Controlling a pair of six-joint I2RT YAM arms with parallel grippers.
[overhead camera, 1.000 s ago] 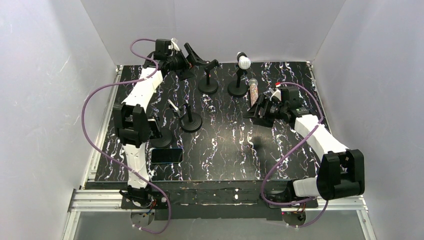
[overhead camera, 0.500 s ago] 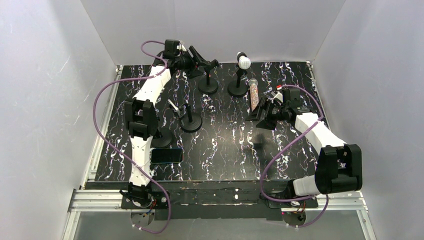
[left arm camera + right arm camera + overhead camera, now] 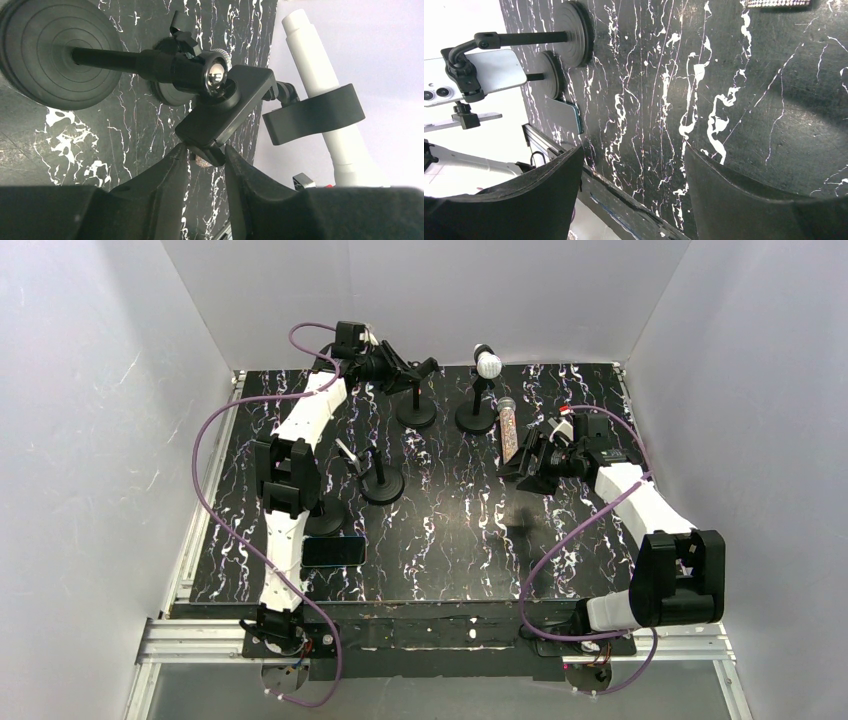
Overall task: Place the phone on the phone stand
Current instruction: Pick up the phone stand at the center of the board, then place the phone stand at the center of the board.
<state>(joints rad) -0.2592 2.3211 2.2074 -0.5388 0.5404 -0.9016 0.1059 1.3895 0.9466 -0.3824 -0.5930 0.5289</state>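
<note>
A dark phone lies flat on the marbled table near the left arm's base, and it also shows in the right wrist view. At the back, a black phone stand rises from a round base. My left gripper is at its head. In the left wrist view my left gripper has its jaws drawn in on the lower end of the stand's clamp plate, touching it on both sides. My right gripper hovers over the right side of the table, open and empty.
A second stand at centre left holds a white phone. A stand topped by a white ball is at the back. A glitter-covered item lies flat beside the right gripper. White walls enclose the table.
The left arm reached further right to the back stand and its jaws narrowed from wide open onto the clamp. The right gripper drifted slightly back and right, still open.
</note>
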